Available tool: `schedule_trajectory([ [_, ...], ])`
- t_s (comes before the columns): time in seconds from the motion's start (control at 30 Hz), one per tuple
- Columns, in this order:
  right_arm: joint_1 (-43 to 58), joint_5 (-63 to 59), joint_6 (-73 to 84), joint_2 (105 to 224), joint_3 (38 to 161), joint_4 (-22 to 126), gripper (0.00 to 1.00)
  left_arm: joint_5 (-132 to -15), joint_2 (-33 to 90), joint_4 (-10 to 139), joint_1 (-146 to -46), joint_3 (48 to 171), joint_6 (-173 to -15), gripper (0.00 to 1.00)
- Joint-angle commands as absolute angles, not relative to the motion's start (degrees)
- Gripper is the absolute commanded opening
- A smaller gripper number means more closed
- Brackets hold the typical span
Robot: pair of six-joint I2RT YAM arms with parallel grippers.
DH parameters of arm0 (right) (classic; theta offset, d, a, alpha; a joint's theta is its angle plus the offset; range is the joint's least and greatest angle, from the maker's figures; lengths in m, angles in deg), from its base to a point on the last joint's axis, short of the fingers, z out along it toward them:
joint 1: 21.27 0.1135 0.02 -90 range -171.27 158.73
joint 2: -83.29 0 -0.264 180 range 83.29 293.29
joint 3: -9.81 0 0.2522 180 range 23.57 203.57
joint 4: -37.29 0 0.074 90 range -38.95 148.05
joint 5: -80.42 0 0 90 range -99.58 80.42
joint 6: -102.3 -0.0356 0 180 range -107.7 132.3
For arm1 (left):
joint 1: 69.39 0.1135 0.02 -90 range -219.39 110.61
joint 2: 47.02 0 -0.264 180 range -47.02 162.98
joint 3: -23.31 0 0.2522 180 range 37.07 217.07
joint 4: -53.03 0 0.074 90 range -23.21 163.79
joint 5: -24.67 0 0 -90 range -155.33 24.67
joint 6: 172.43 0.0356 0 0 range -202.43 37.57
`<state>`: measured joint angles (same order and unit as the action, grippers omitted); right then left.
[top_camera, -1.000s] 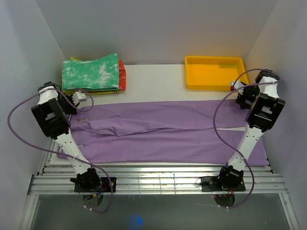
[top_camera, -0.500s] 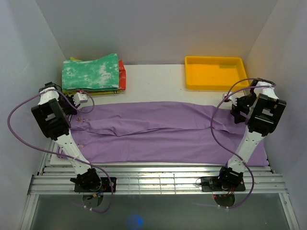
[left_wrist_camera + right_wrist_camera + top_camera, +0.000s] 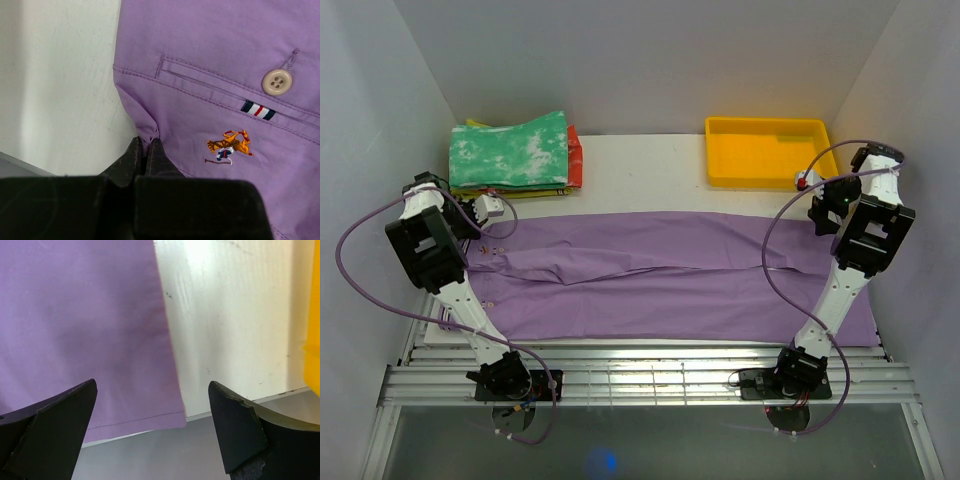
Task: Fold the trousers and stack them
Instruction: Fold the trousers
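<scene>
The lilac trousers point(image 3: 660, 280) lie spread flat across the table, waist at the left and leg ends at the right. My left gripper point(image 3: 485, 212) is at the waist's far corner. In the left wrist view it point(image 3: 146, 144) is shut on a pinch of the trousers point(image 3: 215, 60) beside a back pocket with a button point(image 3: 276, 81) and an embroidered logo point(image 3: 230, 146). My right gripper point(image 3: 823, 205) hovers over the far leg's end. In the right wrist view it point(image 3: 152, 390) is open and empty above the hem of the trousers point(image 3: 90, 330).
A folded green-and-white mottled garment point(image 3: 510, 150) tops a stack with red and yellow ones at the back left. A yellow tray point(image 3: 712, 155) stands at the back right, its edge point(image 3: 312, 340) just behind my right gripper. White walls close both sides. Metal rails point(image 3: 650, 375) run along the front.
My right gripper was lower at the far leg's end half a second ago and has since lifted back toward the yellow tray. The left arm has not moved.
</scene>
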<state>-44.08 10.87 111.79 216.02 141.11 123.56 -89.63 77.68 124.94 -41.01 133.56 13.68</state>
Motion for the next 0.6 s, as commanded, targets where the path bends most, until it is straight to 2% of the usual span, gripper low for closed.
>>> schedule_trajectory([
  [0.0, -43.77, 14.33, 112.33, 217.41, 143.54, 124.18, 0.97, -80.89, 82.97, 125.07, -40.30, 129.62, 15.74, 0.00],
  [0.17, -43.77, 12.05, 112.32, 221.70, 142.13, 119.34, 0.96, -80.54, 82.97, 125.24, -40.56, 129.80, 15.74, 0.00],
  [0.3, -43.42, 9.85, 112.32, 226.19, 143.19, 120.56, 0.96, -80.36, 82.62, 125.42, -40.56, 129.36, 15.65, 0.00],
  [0.37, -43.24, 8.54, 113.02, 228.13, 143.10, 122.40, 1.00, -80.27, 82.53, 125.42, -40.56, 129.18, 15.48, 0.00],
  [0.4, -43.16, 7.14, 113.37, 228.66, 143.10, 123.02, 0.97, -80.36, 82.44, 125.50, -40.56, 129.09, 15.48, 0.00],
  [0.43, -43.07, 6.43, 113.73, 229.10, 143.27, 124.16, 0.89, -80.36, 82.36, 125.50, -40.56, 128.92, 15.48, 0.00],
  [0.47, -42.89, 5.38, 113.90, 229.80, 143.19, 126.00, 0.68, -80.36, 82.36, 125.59, -40.48, 128.83, 15.48, 0.00],
  [0.5, -42.72, 5.02, 112.95, 229.63, 142.32, 126.02, 0.59, -80.62, 82.36, 125.59, -40.56, 128.92, 15.13, 0.00],
  [0.53, -42.63, 4.75, 112.94, 228.50, 141.27, 126.02, 0.42, -80.80, 82.44, 125.68, -40.56, 129.09, 14.95, 0.00],
  [0.57, -42.54, 4.75, 112.94, 227.70, 140.30, 126.02, 0.34, -81.24, 82.36, 125.85, -40.56, 129.36, 14.69, 0.00],
])
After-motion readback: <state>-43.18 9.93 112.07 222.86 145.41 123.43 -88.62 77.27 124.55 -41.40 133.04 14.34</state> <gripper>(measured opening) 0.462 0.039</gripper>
